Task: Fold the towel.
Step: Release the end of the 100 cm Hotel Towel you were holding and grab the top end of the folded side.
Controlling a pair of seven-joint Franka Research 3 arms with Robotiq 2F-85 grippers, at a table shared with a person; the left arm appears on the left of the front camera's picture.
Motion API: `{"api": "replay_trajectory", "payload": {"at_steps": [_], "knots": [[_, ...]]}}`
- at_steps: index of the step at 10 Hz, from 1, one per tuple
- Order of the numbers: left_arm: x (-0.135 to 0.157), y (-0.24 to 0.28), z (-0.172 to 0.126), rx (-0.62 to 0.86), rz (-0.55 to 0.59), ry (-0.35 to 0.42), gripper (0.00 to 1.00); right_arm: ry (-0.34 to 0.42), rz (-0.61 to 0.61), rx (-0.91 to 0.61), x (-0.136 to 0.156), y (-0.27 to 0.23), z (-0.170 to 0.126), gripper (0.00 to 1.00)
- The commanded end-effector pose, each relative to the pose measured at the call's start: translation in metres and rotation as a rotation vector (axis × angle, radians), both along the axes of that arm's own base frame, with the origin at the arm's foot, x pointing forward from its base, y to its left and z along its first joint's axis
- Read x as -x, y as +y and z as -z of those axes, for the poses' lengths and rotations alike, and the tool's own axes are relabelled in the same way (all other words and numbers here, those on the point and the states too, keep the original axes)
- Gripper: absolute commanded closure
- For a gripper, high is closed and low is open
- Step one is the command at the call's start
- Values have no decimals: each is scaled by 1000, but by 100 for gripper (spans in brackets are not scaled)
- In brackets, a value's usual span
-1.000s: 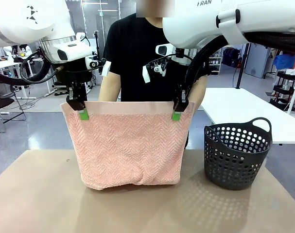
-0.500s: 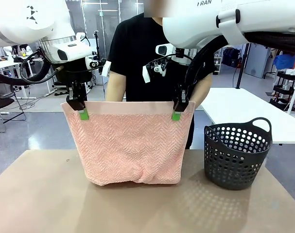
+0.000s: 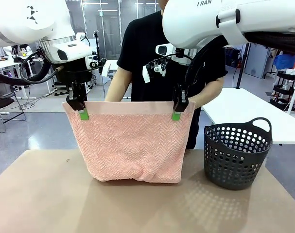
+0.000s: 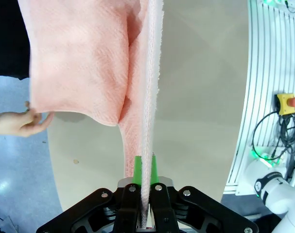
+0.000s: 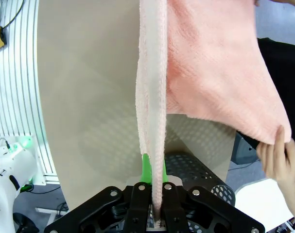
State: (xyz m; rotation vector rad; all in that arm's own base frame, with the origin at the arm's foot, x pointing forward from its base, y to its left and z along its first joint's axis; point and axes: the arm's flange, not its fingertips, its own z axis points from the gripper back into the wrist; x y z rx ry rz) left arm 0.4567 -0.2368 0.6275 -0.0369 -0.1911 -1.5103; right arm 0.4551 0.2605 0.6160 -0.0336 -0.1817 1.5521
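**Holding the towel up by its top band, both jaws clamped tight**

Your two arms hold the towel (image 3: 130, 145) upright above the middle of the worktop (image 3: 40, 204), like a pale pink curtain facing the front camera. Your left jaws are fully closed on the smooth plain band at the towel's 10 o'clock corner, with a green pad (image 3: 83, 115) showing against the cloth. Your right jaws are likewise fully closed on the band at the 2 o'clock corner, and their green pad (image 3: 176, 116) also shows. The band runs level between the two grips. The herringbone cloth hangs down from it, and its bottom edge meets the worktop.

A person (image 3: 162, 58) in a black shirt stands behind the towel at 12 o'clock. In the left wrist view, a second layer of towel spreads away from the gripped edge, and the person's hand (image 4: 16, 122) pinches its corner at 9 o'clock. In the right wrist view, the person's other hand (image 5: 278, 160) touches the far layer's corner at 4 o'clock.

A dark perforated basket (image 3: 237, 160) stands on the worktop at 3 o'clock from the towel, near it but apart.
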Motion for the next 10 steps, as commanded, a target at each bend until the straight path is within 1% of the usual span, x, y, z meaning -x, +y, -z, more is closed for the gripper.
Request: {"api": "replay_trajectory", "payload": {"at_steps": [1,10], "knots": [[0,0,-2,4,-1,-3,100,-1,-3,1,0,0,0,100],[0,0,-2,4,-1,-3,100,-1,-3,1,0,0,0,100]]}}
